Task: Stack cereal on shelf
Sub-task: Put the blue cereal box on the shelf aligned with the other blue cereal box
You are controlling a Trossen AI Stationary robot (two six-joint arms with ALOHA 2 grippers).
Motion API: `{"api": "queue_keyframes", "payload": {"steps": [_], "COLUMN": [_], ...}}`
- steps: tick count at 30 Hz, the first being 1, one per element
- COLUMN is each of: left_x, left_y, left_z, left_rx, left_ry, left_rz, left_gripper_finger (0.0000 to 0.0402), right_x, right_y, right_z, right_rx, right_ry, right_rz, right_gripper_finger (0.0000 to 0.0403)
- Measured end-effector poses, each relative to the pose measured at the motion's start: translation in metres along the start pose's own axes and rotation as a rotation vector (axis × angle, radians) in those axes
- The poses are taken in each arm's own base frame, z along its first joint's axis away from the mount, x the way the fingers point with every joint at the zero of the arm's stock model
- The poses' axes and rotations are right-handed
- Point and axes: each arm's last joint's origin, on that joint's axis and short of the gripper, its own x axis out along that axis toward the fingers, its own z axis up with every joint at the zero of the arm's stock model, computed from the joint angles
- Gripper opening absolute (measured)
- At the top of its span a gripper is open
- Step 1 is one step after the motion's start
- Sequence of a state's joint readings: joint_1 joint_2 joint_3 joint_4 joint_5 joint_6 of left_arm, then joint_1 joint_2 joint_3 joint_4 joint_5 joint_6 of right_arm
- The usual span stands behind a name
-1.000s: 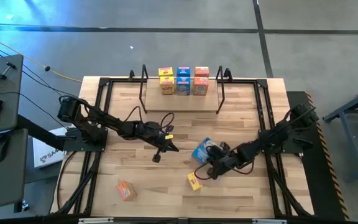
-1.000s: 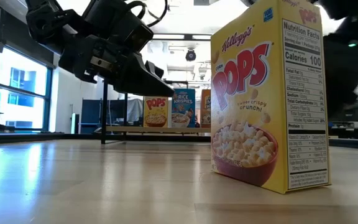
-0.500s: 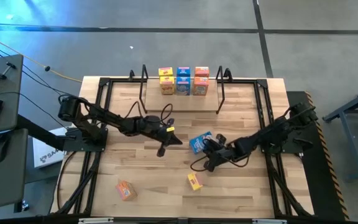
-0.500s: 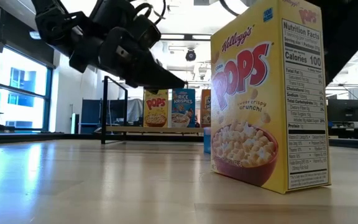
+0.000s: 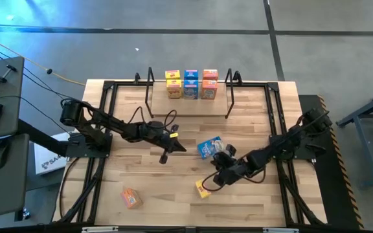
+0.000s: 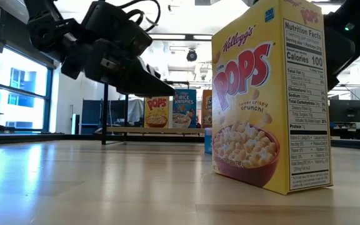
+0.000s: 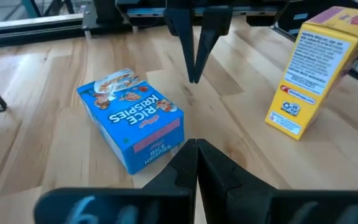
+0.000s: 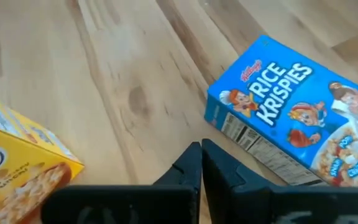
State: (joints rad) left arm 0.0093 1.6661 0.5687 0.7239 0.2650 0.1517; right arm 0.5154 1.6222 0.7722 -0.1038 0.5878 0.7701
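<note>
Presently I see both grippers pinched tight, holding nothing. Left gripper (image 5: 163, 157) hovers mid-table; right gripper (image 5: 210, 182) sits at its 4 o'clock. Blue box (image 5: 209, 147) lies flat between them. Yellow box (image 5: 203, 189) stands just beside the right gripper; orange box (image 5: 130, 198) at 7 o'clock. Six boxes (image 5: 191, 84) fill the shelf (image 5: 190, 107) at 12.

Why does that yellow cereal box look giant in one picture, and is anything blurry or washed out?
Low view: the yellow Corn Pops box stands close to the lens, so it looms large; the shelf behind looks tiny, and bright ceiling lights wash out the top. Left wrist view: the near fingers are soft, while the Rice Krispies box is sharp. High view: even light, faint shadows.
</note>
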Motion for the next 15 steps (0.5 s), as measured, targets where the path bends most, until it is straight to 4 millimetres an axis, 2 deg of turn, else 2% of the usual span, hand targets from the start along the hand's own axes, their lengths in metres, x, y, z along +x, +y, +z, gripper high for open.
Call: {"api": "queue_keyframes", "payload": {"steps": [7, 15], "left_x": [0.000, 0.013], "left_y": [-0.002, -0.025], "left_z": [-0.002, -0.022], "left_rx": [0.019, 0.065], "left_ry": [0.010, 0.146], "left_rz": [0.018, 0.103], "left_gripper_finger": [0.0000, 0.0000], "right_x": [-0.008, -0.001], "right_y": [0.005, 0.007], "right_z": [-0.006, -0.013], "right_rx": [0.007, -0.001], "right_ry": [0.038, 0.066], "right_rz": [-0.021, -0.031], "right_gripper_finger": [0.0000, 0.0000]}}
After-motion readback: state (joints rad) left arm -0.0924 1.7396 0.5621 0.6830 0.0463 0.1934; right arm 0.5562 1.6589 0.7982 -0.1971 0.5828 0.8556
